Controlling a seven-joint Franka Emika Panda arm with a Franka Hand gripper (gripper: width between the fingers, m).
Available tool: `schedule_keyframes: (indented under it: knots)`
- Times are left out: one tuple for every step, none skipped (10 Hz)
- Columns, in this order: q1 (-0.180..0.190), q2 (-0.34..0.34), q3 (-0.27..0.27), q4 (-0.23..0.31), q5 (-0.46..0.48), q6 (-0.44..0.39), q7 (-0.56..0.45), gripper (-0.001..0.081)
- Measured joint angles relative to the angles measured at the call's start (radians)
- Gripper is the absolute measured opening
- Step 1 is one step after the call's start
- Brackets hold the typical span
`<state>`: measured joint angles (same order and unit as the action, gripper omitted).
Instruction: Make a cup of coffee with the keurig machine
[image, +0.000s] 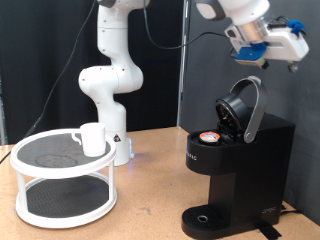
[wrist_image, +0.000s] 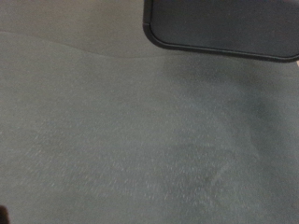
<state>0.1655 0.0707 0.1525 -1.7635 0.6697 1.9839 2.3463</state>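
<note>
- Exterior view: the fingers of the gripper (image: 296, 64) are too small and blurred at the top right corner to tell whether they are spread or pressed together; nothing shows between them.
- The gripper hangs high above the coffee machine (image: 238, 170), up and to the exterior view's right of the machine's raised lid (image: 241, 108), well apart from it.
- The lid stands tilted back and open; in the opened top sits a small pod (image: 208, 138) with a red-marked top.
- The machine stands on the wooden table (image: 140, 215) at the exterior view's right, with its round drip base (image: 205, 219) bare at the front.
- The cup (image: 92, 139) stands upright on the upper tier of a white round mesh stand (image: 62, 180) at the exterior view's left, well apart from the machine.
- Between stand and machine lies a bare stretch of table; behind the stand rises the white arm base (image: 112, 75), just beside the cup's far side.
- A light metal vertical pole (image: 185, 60) stands behind the machine, and a black curtain (image: 40, 60) fills the background.
- Wrist view: the fingers do not show, so their state cannot be told here either.
- The picture is mostly a plain grey-green surface (wrist_image: 131, 140), blurred, with a faint crease line across it.
- One dark, rounded-cornered edge (wrist_image: 220, 33) cuts in at a corner; what it belongs to cannot be told.
</note>
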Motion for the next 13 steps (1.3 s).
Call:
schedule_keyframes:
  knots:
    - [0.010,0.025,0.011,0.023,-0.022,0.000,0.019,0.0734]
    - [0.015,0.044,0.018,0.039,-0.039,-0.002,0.024,0.0734]
    - [0.018,0.051,0.019,0.045,-0.053,-0.003,0.024,0.0734]
    - [0.017,0.051,0.019,0.045,-0.064,-0.003,0.021,0.0734]
    - [0.016,0.048,0.017,0.042,-0.069,-0.002,0.011,0.0734]
    - [0.012,0.037,0.014,0.029,-0.070,-0.002,-0.003,0.0606]
    - [0.006,0.020,0.011,0.006,-0.070,-0.005,-0.009,0.0470]
    - [-0.002,-0.005,0.006,-0.027,-0.069,-0.010,-0.012,0.0470]
    - [-0.010,-0.031,0.002,-0.062,-0.069,-0.015,-0.014,0.0287]
    - [-0.018,-0.057,-0.001,-0.099,-0.069,-0.019,-0.014,0.0143]
    - [-0.025,-0.082,-0.006,-0.135,-0.069,-0.020,-0.014,0.0143]
    - [-0.029,-0.108,-0.010,-0.167,-0.066,-0.019,-0.014,0.0031]
    - [-0.034,-0.136,-0.013,-0.199,-0.061,-0.015,-0.016,0.0031]
